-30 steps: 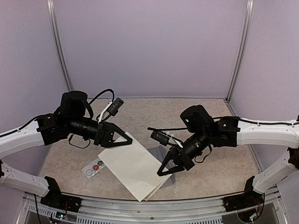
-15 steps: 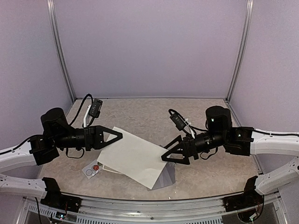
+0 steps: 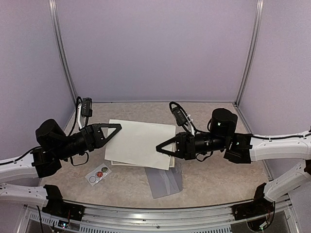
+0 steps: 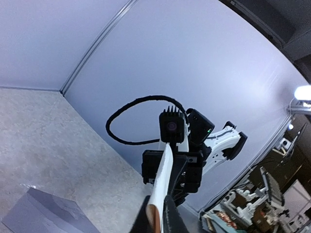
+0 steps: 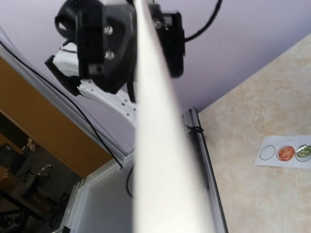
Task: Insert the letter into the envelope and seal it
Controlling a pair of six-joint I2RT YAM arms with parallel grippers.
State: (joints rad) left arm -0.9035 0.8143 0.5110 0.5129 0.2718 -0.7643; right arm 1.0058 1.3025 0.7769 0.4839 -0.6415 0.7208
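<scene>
Above the bench's (image 3: pixel 146 109) middle, the letter (image 3: pixel 141 143) hangs roughly level, clear of the surface, stretched between both arms. Left jaws closed on its far-left corner; left wrist view shows the paper edge-on, pinched between them. Right jaws closed on its right edge, tips overlapping the paper; right wrist view has it edge-on and blurred up the middle. The envelope (image 3: pixel 165 182) lies flat on the bench, near side, just right of centre, its far end under the letter's near-right corner, ungripped. Sticker card (image 3: pixel 98 173) flat near-left, apart from both
</scene>
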